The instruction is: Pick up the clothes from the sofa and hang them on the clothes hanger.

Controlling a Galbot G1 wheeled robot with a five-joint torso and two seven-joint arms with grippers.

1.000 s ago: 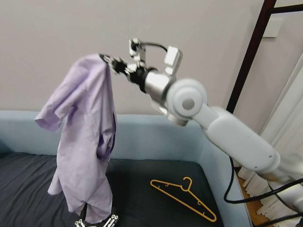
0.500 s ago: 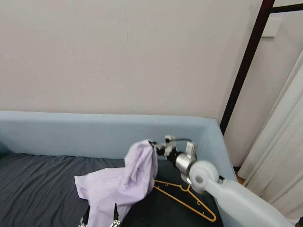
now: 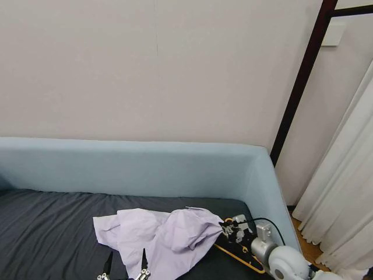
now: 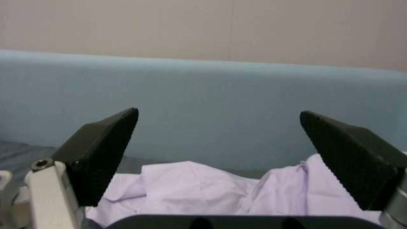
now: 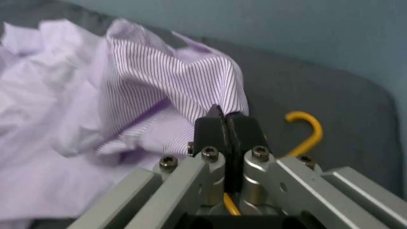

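A crumpled lilac pinstriped shirt [image 3: 166, 236] lies on the dark grey seat of the pale blue sofa [image 3: 145, 169], its edge pinched between the closed fingers of the right gripper [image 3: 228, 228], low over a yellow wire hanger [image 5: 317, 129]. The left gripper [image 3: 125, 263] hovers near the shirt, jaws spread wide.

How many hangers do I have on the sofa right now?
1. The yellow hanger lies at the right end of the sofa, beside the right gripper, partly under the lilac shirt. Another could be hidden beneath the shirt.
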